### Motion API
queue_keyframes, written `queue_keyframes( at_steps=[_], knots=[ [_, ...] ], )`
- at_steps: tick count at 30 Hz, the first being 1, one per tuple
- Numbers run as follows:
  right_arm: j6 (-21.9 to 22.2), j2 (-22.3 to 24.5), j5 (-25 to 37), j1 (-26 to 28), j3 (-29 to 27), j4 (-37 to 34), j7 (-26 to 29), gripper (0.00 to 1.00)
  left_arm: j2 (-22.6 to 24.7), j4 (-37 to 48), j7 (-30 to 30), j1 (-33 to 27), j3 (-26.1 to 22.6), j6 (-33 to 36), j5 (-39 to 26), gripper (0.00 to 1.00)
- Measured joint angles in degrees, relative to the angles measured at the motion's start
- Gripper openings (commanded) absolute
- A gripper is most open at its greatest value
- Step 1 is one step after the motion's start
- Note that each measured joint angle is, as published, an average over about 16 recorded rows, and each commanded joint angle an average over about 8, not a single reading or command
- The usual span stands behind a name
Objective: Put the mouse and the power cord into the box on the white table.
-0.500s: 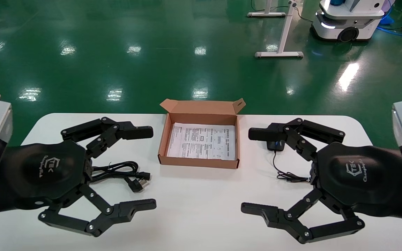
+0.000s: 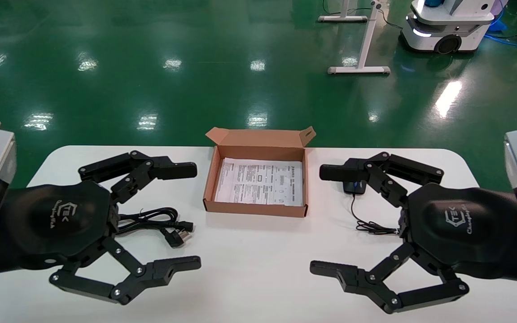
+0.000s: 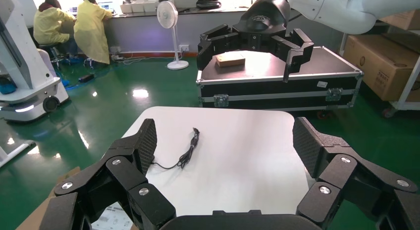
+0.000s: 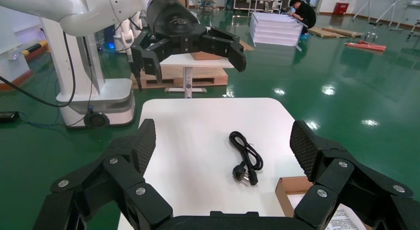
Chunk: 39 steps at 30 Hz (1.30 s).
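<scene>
The open brown box lies mid-table on the white table, with a printed sheet in its bottom and its lid flap standing at the far side. The coiled power cord with its plug lies left of the box, under my open left gripper. The right wrist view shows the same power cord. The small black mouse sits right of the box, partly hidden by a finger of my open right gripper. Its thin cable trails toward me. Neither gripper holds anything.
Beyond the table's far edge is green floor with a white stand base and a white mobile robot at the back right. Bare white tabletop runs along the near edge between the two grippers.
</scene>
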State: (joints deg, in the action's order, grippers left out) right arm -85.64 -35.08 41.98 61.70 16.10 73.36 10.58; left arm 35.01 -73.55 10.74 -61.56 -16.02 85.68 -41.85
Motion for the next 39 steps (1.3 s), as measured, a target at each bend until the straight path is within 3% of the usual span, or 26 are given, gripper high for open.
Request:
queue_keyframes(
  at_steps=[10,19,30,39],
  knots=[
    [-0.2,0.1,0.4,0.1,0.1,-0.3,-0.4,1.00,-0.3,0.0,-0.5,-0.8,-0.7,1.2,-1.4,1.00],
    [-2.3,0.1,4.9,2.5,1.6,-4.9,-4.8,1.00,-1.9,1.9,-4.6,-7.3,-6.2,4.2,-9.7,1.00],
    [-4.4,-0.9,18.1,11.2,8.7,-19.2,-18.5,1.00,-0.1,11.6,-16.5,-20.7,-19.7,5.2,-27.2,1.00],
    [-2.7,-4.5,32.4,19.7,16.0,-33.8,-32.8,1.00,6.9,29.8,-27.7,-29.3,-27.9,3.3,-36.9,1.00]
  ],
)
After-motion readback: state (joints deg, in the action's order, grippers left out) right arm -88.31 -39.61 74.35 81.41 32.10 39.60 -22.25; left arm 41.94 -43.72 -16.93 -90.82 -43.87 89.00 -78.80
